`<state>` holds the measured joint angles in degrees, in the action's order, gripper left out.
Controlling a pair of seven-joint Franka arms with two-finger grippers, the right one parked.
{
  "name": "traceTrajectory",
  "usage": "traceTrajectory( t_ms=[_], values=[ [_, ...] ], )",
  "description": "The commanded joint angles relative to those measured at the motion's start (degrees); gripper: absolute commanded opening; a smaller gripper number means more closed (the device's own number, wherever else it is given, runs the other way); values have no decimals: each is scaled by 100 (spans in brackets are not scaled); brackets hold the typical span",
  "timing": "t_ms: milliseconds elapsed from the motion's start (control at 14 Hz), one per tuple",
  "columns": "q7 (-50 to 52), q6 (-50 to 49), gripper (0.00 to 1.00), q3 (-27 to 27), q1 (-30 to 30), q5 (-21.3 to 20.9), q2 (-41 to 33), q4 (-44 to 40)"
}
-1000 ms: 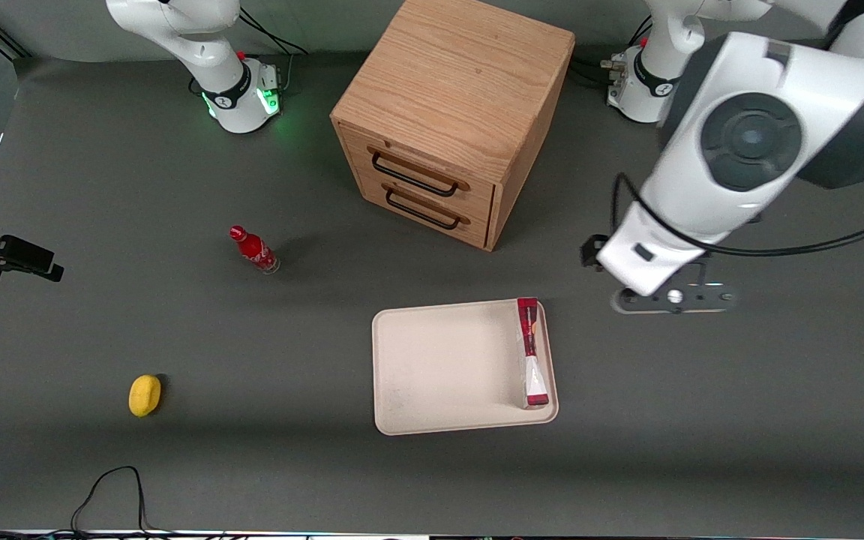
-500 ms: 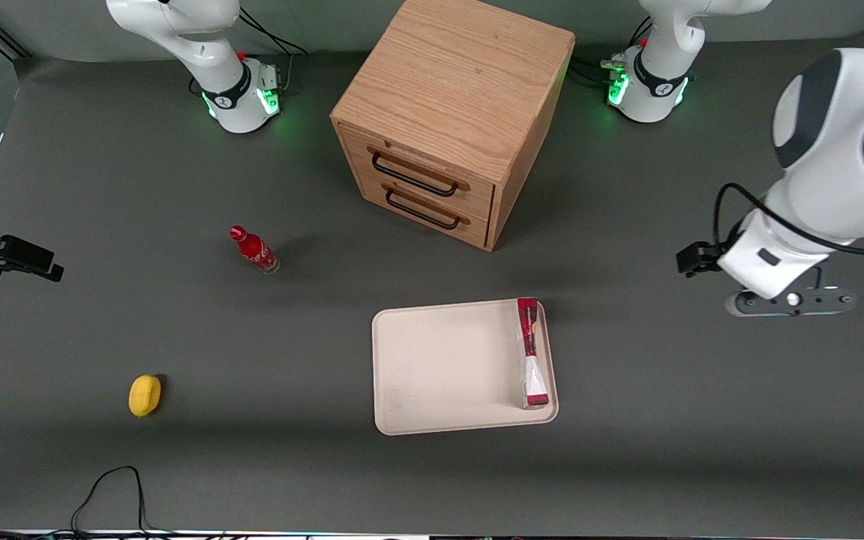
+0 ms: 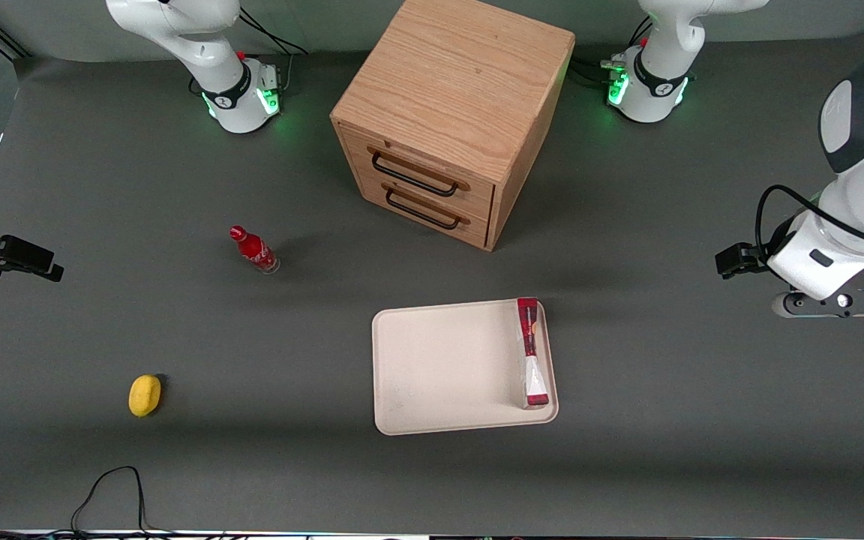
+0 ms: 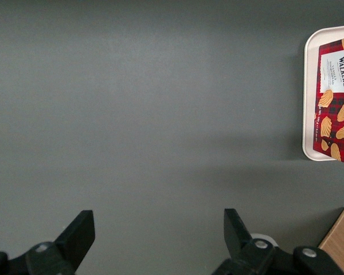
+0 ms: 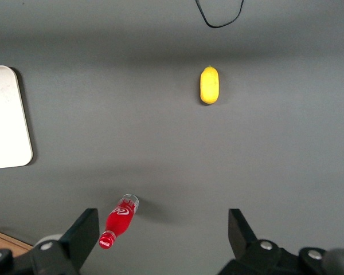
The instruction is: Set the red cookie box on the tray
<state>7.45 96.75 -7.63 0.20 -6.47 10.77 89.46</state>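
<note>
The red cookie box (image 3: 531, 352) stands on its long edge on the cream tray (image 3: 447, 367), leaning along the tray's rim toward the working arm's end. In the left wrist view its tartan face with biscuit pictures, the red cookie box (image 4: 336, 103), shows inside the tray (image 4: 307, 91). My gripper (image 4: 156, 238) hangs open over bare grey table, well away from the tray toward the working arm's end, with nothing between its fingers (image 4: 80, 232). In the front view the gripper (image 3: 833, 301) is partly covered by the arm.
A wooden drawer cabinet (image 3: 451, 112) stands farther from the front camera than the tray. A small red bottle (image 3: 253, 250) and a yellow lemon (image 3: 145, 395) lie toward the parked arm's end. A black cable (image 3: 109, 487) loops near the table's front edge.
My arm has swung away from the tray toward the working arm's end of the table. The box and tray have stayed where they were.
</note>
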Motion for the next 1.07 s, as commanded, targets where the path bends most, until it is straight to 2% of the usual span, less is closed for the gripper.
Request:
traceTrajectory(
  t_ms=[0,143,571,786,1000],
  values=[
    [-419,266,100,356,-19,75,-435,458],
    [-516,284,100,630,-178,426,-558,467],
    [-552,-14,100,684,-179,559,-559,284],
    [-613,-577,100,684,-91,814,-444,-7],
    [-613,-604,100,675,-91,814,-470,-7]
  ],
)
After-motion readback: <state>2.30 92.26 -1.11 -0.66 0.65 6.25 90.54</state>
